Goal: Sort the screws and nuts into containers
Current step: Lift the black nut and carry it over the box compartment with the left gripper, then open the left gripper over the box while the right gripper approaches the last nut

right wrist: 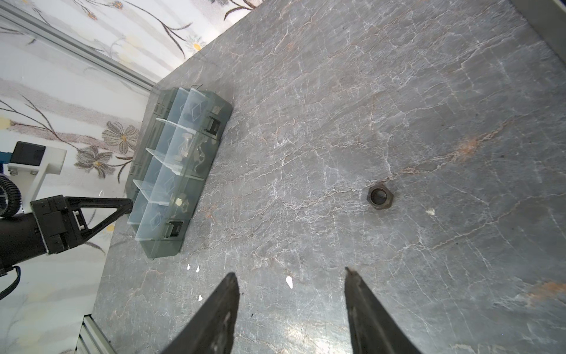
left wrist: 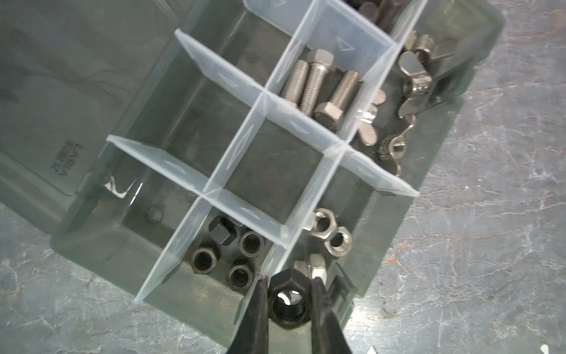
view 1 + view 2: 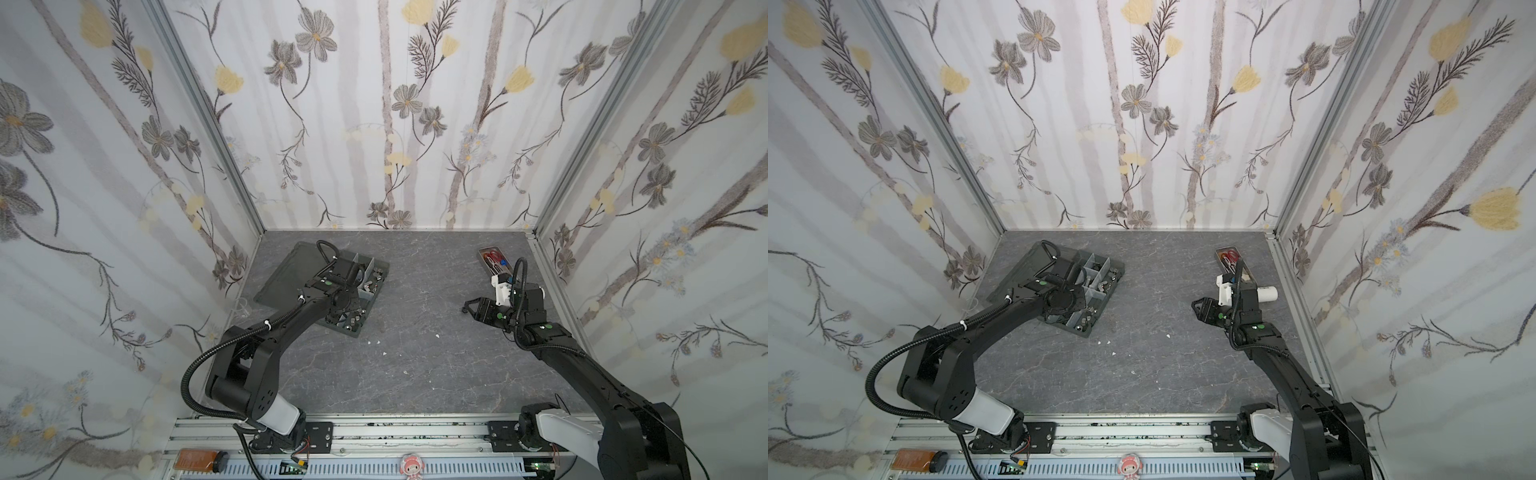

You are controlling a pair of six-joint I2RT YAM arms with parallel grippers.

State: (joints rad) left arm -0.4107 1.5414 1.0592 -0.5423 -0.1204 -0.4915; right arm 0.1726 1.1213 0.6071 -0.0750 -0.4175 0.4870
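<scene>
Left end effector (image 2: 289, 280), clamping a black nut (image 2: 288, 303), hangs over the centre-left box (image 3: 374, 298); matching black nuts (image 2: 202, 259) lie just beside.

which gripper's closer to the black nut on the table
Right. The right gripper is open right by the loose nut; the left gripper is far off over the organizer box, gripping another nut.

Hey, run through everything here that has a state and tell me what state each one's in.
Smoky-grey plastic organizer box lid: open, lying flat.
Left hand: shut on a black hex nut.
Right hand: open, empty.
Dark hex nut on the grey table: loose, lying flat.
Silver hex-head bolts: lying in one compartment.
Middle compartment: empty.
</scene>
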